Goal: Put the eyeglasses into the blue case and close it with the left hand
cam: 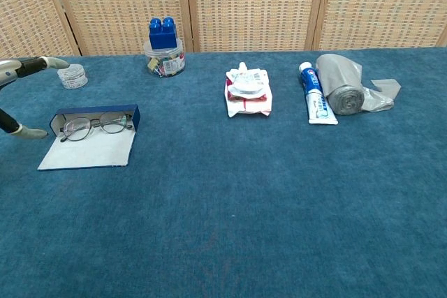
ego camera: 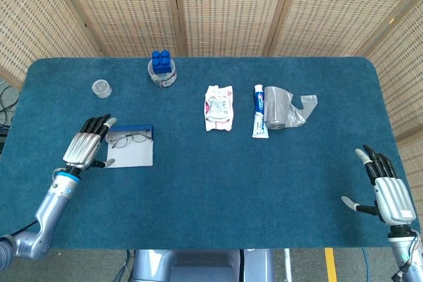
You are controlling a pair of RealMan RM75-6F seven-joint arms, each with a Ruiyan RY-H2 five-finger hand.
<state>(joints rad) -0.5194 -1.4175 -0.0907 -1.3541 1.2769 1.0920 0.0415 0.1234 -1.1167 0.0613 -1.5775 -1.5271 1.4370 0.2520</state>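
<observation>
The eyeglasses [cam: 96,125] lie in the open blue case [cam: 133,118], resting against its upright blue wall, with the pale flap [cam: 89,150] spread flat on the tabletop [cam: 279,193] toward the robot. The left hand [ego camera: 86,148] hovers just beside the case on its left, holding nothing, its fingers [ego camera: 96,124] extended and slightly apart; in the chest view only the tips of it show at the frame's left edge. The right hand [ego camera: 386,189] hangs well apart at the far right corner, fingers spread and empty. The remaining step looks to be closing the case, and that is where trouble could come: the flap lies flush on the cloth, so a finger may slide over it without catching the edge, or push the whole light case sideways. If the glasses sit proud of the tray or a temple arm sticks out, folding the flap could pinch the frame or tip them out. The small clear jar [ego camera: 101,88] stands near behind the hand and could be knocked by a wide swing.
</observation>
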